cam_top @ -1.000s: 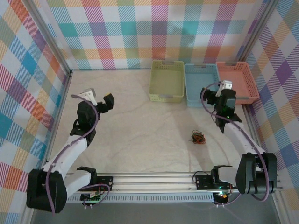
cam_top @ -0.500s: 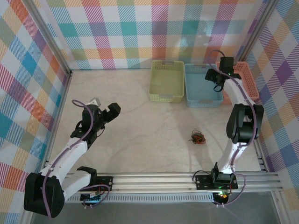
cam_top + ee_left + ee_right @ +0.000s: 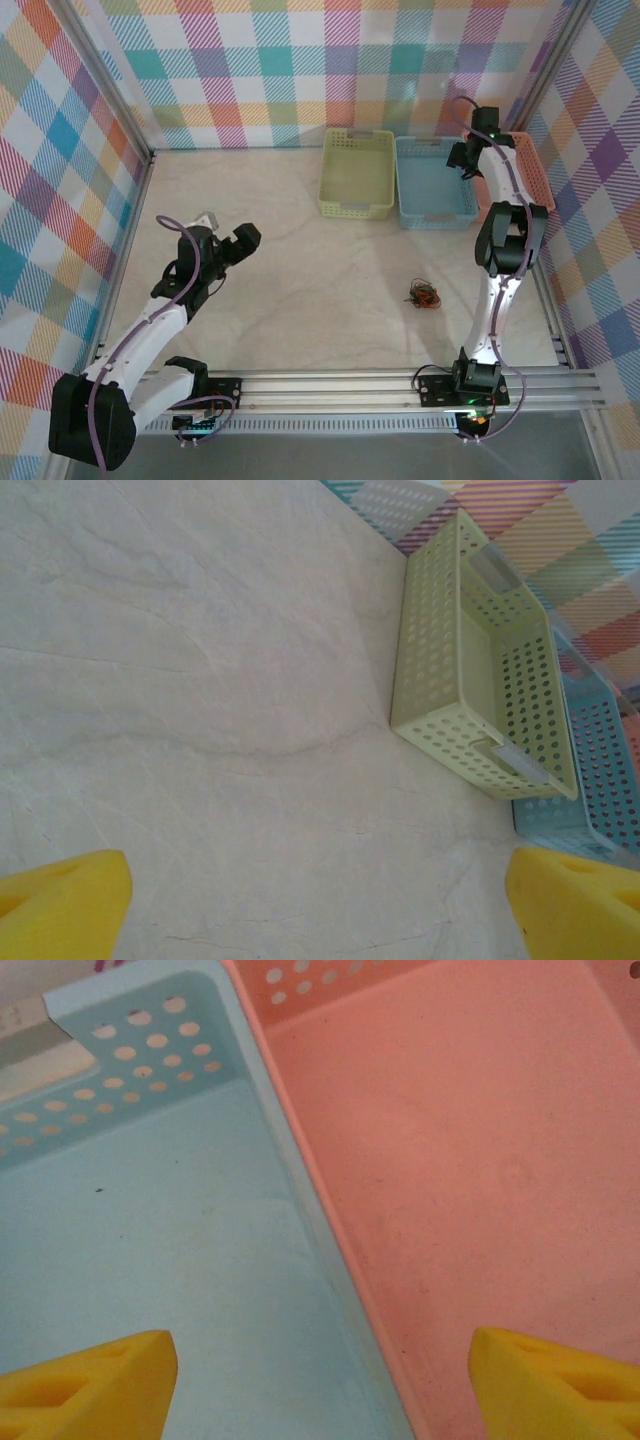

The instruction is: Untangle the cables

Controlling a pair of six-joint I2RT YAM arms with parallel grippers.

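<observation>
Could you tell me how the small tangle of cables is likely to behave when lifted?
The cables look thin and looped in a small clump, so they are probably floppy and would sag. Being so slight, they are likely very light. Knotted together, the whole clump may well rise at once.

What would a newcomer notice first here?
A yellow-green basket, blue basket and salmon basket stand in a row at the far side. The right gripper hangs open over the seam between blue and salmon. The cables, a small tangle, lie right of centre on the table, far from it and the left gripper.
</observation>
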